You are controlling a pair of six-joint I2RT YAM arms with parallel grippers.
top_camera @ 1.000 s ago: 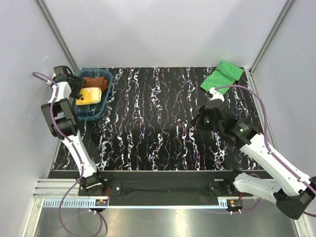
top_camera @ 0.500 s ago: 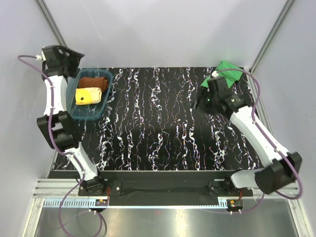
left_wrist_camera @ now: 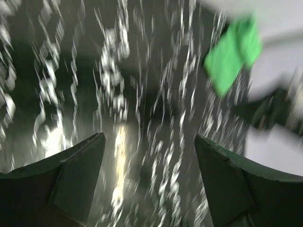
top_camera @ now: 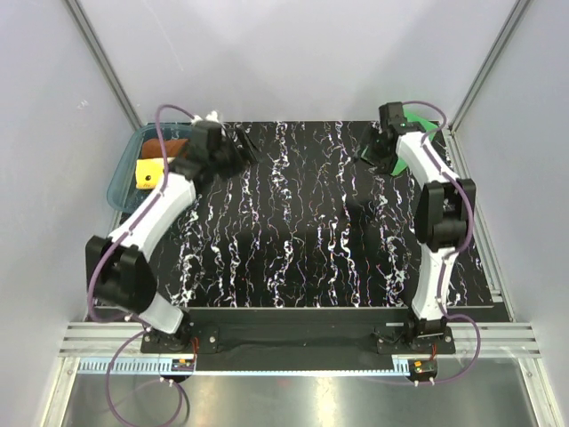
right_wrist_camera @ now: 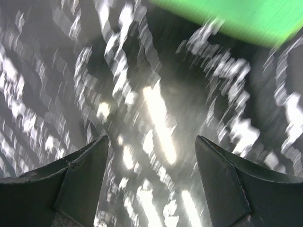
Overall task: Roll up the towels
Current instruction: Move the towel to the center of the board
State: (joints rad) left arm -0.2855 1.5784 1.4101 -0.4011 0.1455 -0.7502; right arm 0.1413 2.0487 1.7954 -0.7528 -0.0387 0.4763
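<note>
place: lab test cell | cues: white walls [top_camera: 311,53] — aluminium frame posts [top_camera: 100,58]

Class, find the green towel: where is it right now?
In the top view, the green towel lies at the far right corner of the table, partly hidden behind the right arm.

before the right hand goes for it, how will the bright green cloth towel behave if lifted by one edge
Probably floppy: the bright green cloth towel seems to lie flat in soft layers, so the free part would likely droop or unfold. It looks thin and light, and may slide on the glossy black marbled table if pushed.
</note>
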